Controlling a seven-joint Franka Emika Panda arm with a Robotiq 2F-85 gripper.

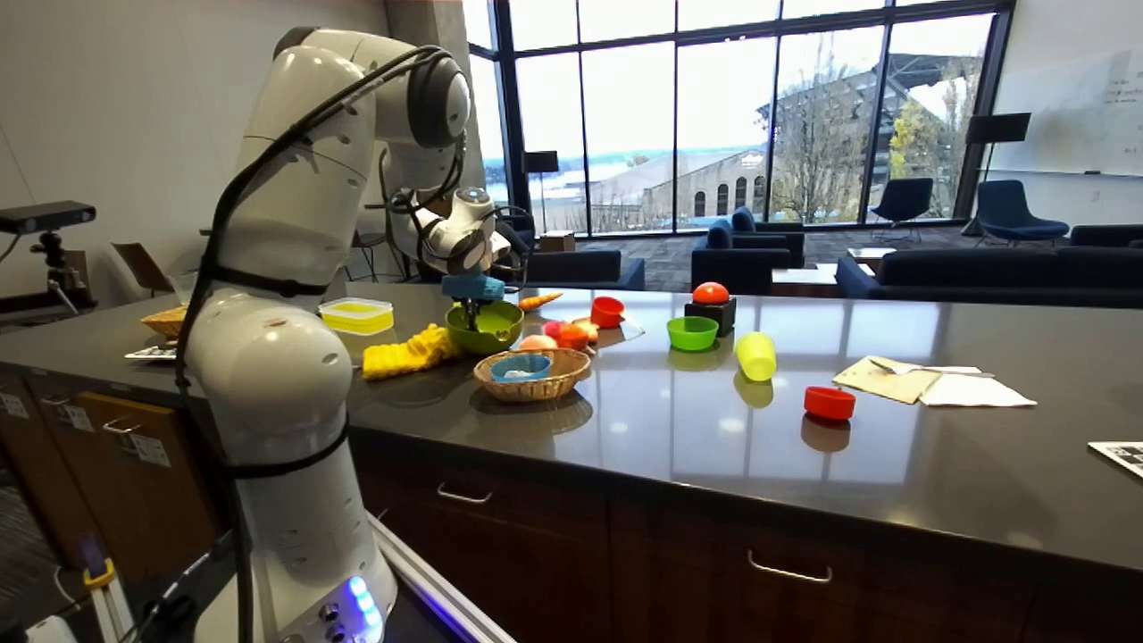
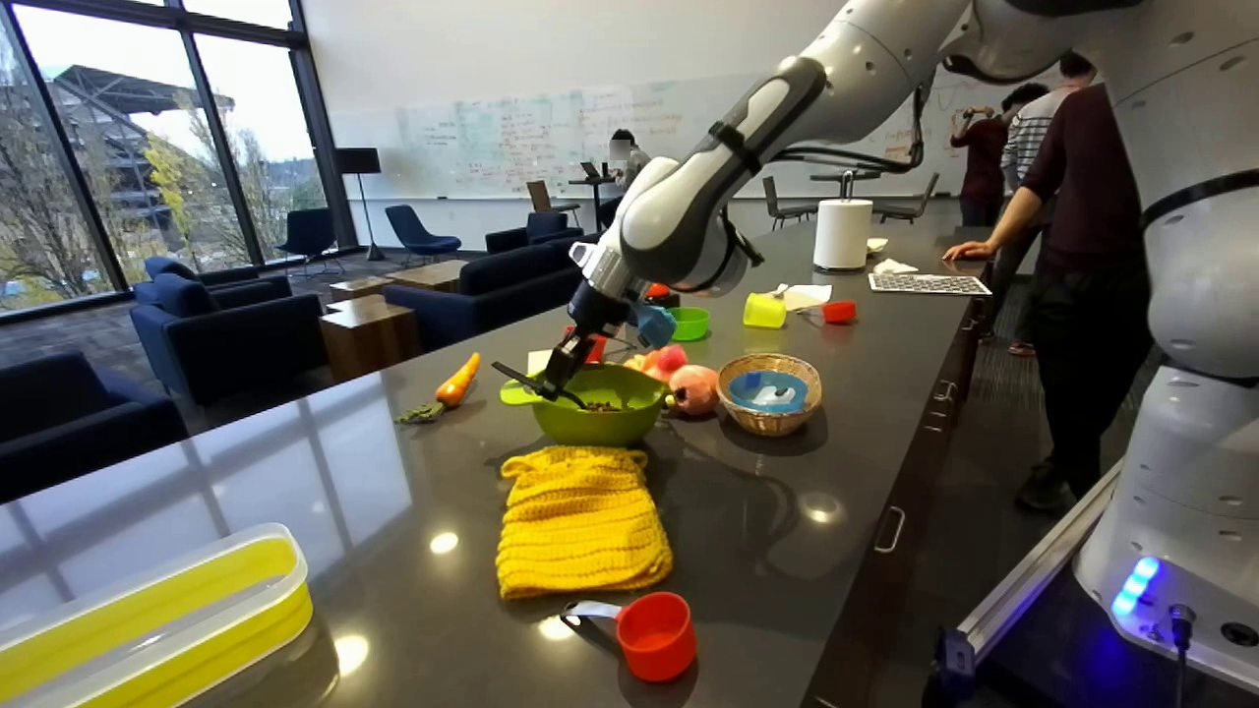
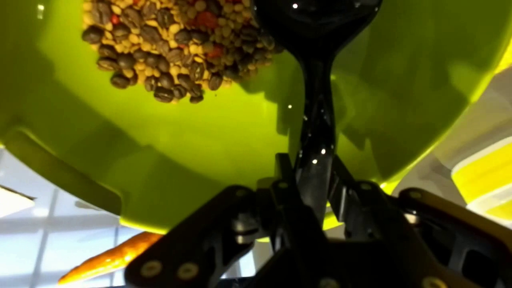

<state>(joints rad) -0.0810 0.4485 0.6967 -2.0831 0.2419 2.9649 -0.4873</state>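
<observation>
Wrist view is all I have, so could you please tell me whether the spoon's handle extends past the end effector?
Observer: Yes, in an exterior view the spoon handle juts out beyond the end effector.
Operator: Thank you; does the carrot, partly in my frame, have leaves?
Observer: It does: in an exterior view, a green top shows at one end.
Operator: And what stands near the bowl, outside my frame?
Observer: A basket, with a blue dish in it.
</observation>
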